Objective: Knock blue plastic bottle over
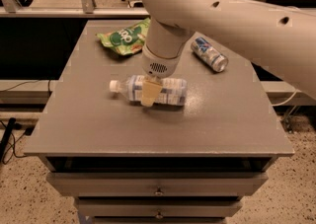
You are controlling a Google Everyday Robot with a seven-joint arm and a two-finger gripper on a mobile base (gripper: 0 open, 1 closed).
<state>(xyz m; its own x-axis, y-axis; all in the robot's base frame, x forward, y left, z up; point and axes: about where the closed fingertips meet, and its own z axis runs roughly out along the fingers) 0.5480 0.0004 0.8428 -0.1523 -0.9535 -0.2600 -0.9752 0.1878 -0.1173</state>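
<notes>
The blue plastic bottle (170,91) is clear with a white cap (114,85) and a blue-and-white label. It lies on its side in the middle of the grey table (98,124), with the cap pointing left. My gripper (149,93) hangs from the white arm straight above the bottle's middle. Its tan tip is in front of the bottle and touches it or nearly does.
A green snack bag (123,36) lies at the table's back left. A small blue-silver can (209,54) lies on its side at the back right. Drawers (158,191) sit under the tabletop. Cables run along the floor at the left.
</notes>
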